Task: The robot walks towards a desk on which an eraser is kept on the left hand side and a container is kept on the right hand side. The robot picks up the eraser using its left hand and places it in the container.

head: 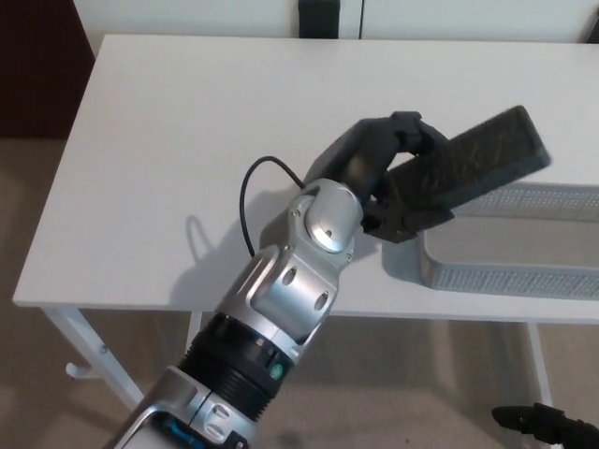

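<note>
One dark grey eraser (468, 168), a long block with a rough, felt-like face, is held in the air by the left robot hand (388, 173). Its fingers (412, 126) curl over the block's upper edge, and the lower part of the hand is clamped against its near end, so the grip is tight on the eraser's left end. The block is tilted, its free end raised toward the upper right, and in this view it overlaps the left end of the container (510, 253) and part of its far rim. Whether it touches that rim cannot be told.

The container is a pale grey mesh basket with low perforated walls; it sits on the right side of the white bench (187, 140), close to the near edge, and runs out of view on the right. The silver left forearm (299, 271) rises from the bottom of the view, crosses the near edge of the bench, and carries a thin black cable (248, 201) that loops out at the wrist. At the bottom right corner, below the bench, a small dark part of the right robot hand (547, 426) shows; its state cannot be told. Beige floor (37, 374) lies under the bench.
</note>
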### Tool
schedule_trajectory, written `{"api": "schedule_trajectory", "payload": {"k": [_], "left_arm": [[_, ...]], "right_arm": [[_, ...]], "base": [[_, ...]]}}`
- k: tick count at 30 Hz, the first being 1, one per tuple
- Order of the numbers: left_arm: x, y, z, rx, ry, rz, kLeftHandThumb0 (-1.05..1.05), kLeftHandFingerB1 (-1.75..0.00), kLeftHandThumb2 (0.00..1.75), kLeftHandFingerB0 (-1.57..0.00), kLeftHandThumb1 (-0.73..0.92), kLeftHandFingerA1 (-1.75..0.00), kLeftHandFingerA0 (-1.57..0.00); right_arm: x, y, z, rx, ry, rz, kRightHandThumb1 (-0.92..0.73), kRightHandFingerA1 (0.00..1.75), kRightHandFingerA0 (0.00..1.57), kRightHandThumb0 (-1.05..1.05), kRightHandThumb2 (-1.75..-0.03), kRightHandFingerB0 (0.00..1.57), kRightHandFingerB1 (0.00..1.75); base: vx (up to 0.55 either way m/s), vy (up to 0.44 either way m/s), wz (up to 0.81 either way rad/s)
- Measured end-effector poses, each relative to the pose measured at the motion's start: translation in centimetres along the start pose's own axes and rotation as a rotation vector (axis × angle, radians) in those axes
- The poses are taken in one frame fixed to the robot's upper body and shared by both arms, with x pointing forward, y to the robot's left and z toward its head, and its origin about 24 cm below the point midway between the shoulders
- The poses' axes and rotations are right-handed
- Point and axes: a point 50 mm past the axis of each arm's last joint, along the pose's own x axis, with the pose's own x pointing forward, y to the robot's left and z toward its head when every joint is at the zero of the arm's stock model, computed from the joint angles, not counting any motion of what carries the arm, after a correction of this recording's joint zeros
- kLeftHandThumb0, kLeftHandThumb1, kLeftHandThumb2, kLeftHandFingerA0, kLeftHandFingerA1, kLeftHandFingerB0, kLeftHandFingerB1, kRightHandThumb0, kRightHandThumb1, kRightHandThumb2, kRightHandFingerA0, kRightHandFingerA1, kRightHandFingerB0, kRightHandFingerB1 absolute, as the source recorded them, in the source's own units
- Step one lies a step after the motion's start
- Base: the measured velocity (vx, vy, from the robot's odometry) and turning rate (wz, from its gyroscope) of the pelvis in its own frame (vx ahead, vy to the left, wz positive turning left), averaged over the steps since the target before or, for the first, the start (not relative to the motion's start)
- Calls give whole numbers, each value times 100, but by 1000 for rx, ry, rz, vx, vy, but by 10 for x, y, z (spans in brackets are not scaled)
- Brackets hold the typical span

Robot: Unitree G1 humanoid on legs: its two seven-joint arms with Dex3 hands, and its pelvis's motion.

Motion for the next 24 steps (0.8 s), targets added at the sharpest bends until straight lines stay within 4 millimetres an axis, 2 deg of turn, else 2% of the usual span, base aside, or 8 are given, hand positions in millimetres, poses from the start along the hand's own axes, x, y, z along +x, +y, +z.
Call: {"api": "schedule_trajectory", "payload": {"k": [5,7,13,14,17,18,20,24], "left_arm": [[2,-5,3,30,-4,-20,-20,-99,76,-79,74,-149,-83],[2,-8,6,48,-11,-27,-19,-112,76,-75,75,-155,-77],[4,-12,17,102,-43,-43,-21,-120,70,-70,81,-160,-77],[4,-13,19,112,-50,-46,-22,-97,65,-68,85,-160,-70],[4,-16,25,146,-69,-61,-21,-99,65,-67,83,-159,-67],[4,-17,29,160,-78,-68,-22,-89,66,-70,80,-155,-68],[4,-18,33,179,-91,-77,-26,-56,64,-73,80,-122,-75],[6,-20,45,231,-119,-101,-25,-76,66,-70,79,-137,-71]], "right_arm": [[0,0,2,-2,-8,3,-48,52,72,-41,-54,35,39],[1,0,3,-3,-12,4,-48,53,72,-43,-54,36,39],[1,0,3,-4,-14,4,-48,54,71,-43,-54,36,39],[1,0,4,-4,-14,5,-48,53,74,-43,-54,36,39],[1,-1,4,-5,-14,4,-47,53,73,-44,-54,37,39],[1,-1,4,-5,-14,4,-47,52,72,-45,-54,37,39],[1,-1,4,-6,-14,4,-47,52,72,-44,-54,37,39],[1,-2,4,-8,-14,3,-48,53,74,-44,-54,37,40]], "base": [[0,0,0],[0,0,0],[0,0,0],[0,0,0],[0,0,0],[0,0,0],[0,0,0],[0,0,0]]}}
